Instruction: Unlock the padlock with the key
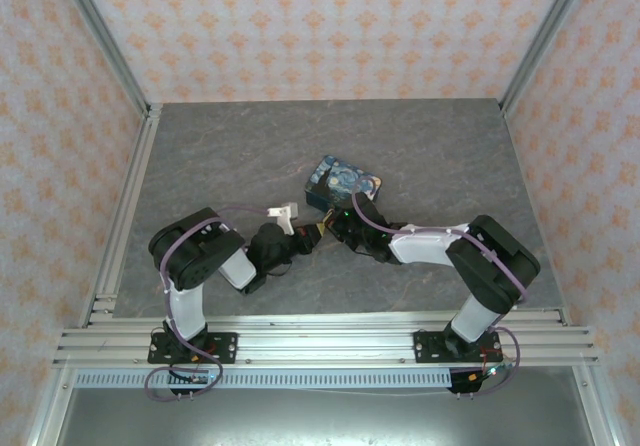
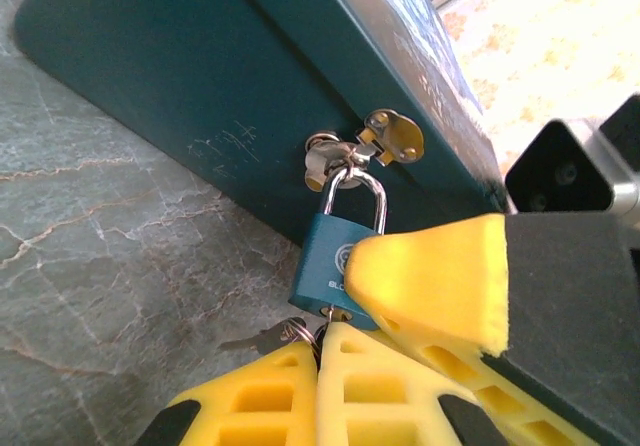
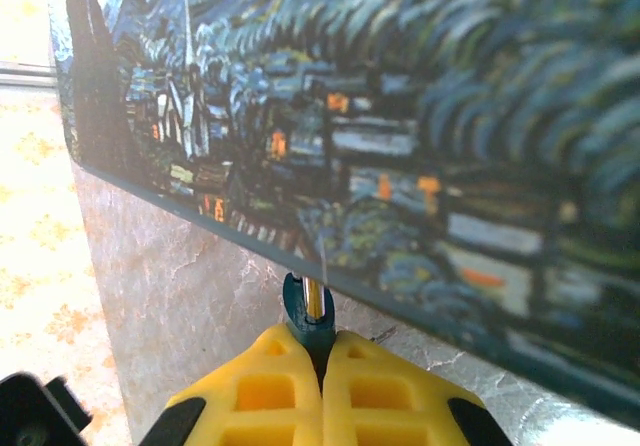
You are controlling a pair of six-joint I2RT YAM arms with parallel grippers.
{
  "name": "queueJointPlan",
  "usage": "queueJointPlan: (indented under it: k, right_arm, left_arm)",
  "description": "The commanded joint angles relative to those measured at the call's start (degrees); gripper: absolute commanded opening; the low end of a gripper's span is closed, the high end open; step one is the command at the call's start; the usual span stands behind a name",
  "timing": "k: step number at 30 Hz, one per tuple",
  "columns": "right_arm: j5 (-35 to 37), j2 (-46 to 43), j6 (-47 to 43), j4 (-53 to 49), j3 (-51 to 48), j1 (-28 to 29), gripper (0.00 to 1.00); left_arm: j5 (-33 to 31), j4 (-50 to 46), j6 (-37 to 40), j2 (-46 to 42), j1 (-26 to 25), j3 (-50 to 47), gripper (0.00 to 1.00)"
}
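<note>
Near the middle of the desk [image 1: 200, 156] sits a painted box [image 1: 345, 181], with both arms reaching in to its lower edge. In the left wrist view the blue padlock [image 2: 328, 266] hangs at centre frame, its shackle through the metal hasp [image 2: 392, 138] on the box's dark side. The right hand [image 3: 322, 348] is clamped on the padlock's body [image 3: 303, 318]; one of its yellow fingers [image 2: 430, 276] covers the lock's right side. The left hand [image 2: 320, 338] rises from the bottom edge, fingers pressed together on the key [image 2: 336, 314] at the padlock's underside. A ring [image 2: 296, 330] and a grey spare key [image 2: 252, 343] stick out left of the tips.
</note>
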Motion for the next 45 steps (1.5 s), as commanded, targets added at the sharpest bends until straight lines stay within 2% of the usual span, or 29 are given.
queueJointPlan:
  k: [1, 5, 8, 10, 12, 14, 19, 23, 29, 33, 37, 45]
  right_arm:
    - [-8.18, -0.31, 2.0, -5.85, 0.43, 1.06, 0.0]
    - [-8.93, -0.5, 1.38, -6.23, 0.35, 1.06, 0.0]
    - [-10.16, -0.07, -0.51, -6.29, 0.58, 1.06, 0.0]
    - [-11.1, 0.29, -2.36, -7.15, 1.02, 0.98, 0.0]
    - [-11.45, 0.42, -4.79, -9.02, 1.63, 0.97, 0.0]
    - [-11.39, 0.23, -7.92, -11.99, 2.34, 0.72, 0.0]
    - [-12.81, 0.09, -19.66, -20.79, 5.43, -0.91, 0.0]
    - [-12.92, 0.09, -29.46, -27.55, 8.09, -2.47, 0.0]
    - [-9.74, -0.94, -37.51, -35.24, 11.09, -4.44, 0.0]
    - [-7.33, -0.38, -41.47, -39.48, 13.81, -4.48, 0.0]
    - [-6.35, 0.46, -40.83, -40.02, 15.1, -4.48, 0.0]
    - [-4.99, -0.26, -30.36, -36.48, 13.89, -4.4, 0.0]
  left_arm:
    - [-4.39, -5.79, 11.53, -3.55, -3.36, -0.55, 0.0]
    - [-7.95, -12.98, 16.49, -7.47, -4.37, -0.2, 0.0]
    - [-9.87, -17.17, 17.04, -9.63, -4.33, 0.1, 0.01]
    - [-10.46, -19.58, 16.71, -10.83, -4.37, -0.23, 0.2]
    - [-11.08, -19.47, 16.36, -11.98, -4.32, -1.51, 0.32]
    - [-11.88, -20.43, 16.31, -13.93, -4.31, -2.84, 0.4]
    - [-13.52, -25.82, 16.38, -20.92, -4.27, -5.57, 0.48]
    - [-15.16, -32.34, 16.35, -28.04, -4.15, -6.79, 0.5]
    - [-17.0, -43.72, 16.91, -37.26, -2.82, -6.18, 0.5]
    - [-16.12, -45.9, 16.47, -39.74, -1.39, -6.01, 0.5]
    - [-15.17, -47.15, 16.38, -39.81, -0.82, -5.22, 0.49]
    - [-14.13, -47.76, 14.04, -40.11, -0.63, -4.7, 0.48]
